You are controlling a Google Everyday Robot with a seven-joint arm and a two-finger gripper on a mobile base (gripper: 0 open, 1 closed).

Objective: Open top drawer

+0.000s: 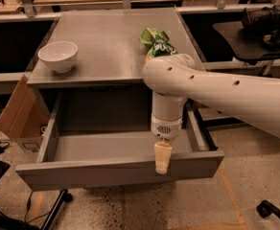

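Observation:
The top drawer (106, 174) is a wide grey drawer with a flat, handleless front. It stands pulled far out from under the grey counter (106, 42), and its deep plain grey interior (111, 146) shows nothing inside. My white arm reaches in from the right and points down. My gripper (162, 158) hangs at the top edge of the drawer's front panel, right of its middle, with its cream tip overlapping the front face. No other drawer fronts show.
A white bowl (58, 55) sits on the counter at the left, and a green snack bag (157, 43) lies at the right, just behind my arm. A cardboard box (17, 114) leans left of the drawer. Dark furniture (264, 28) stands at the right.

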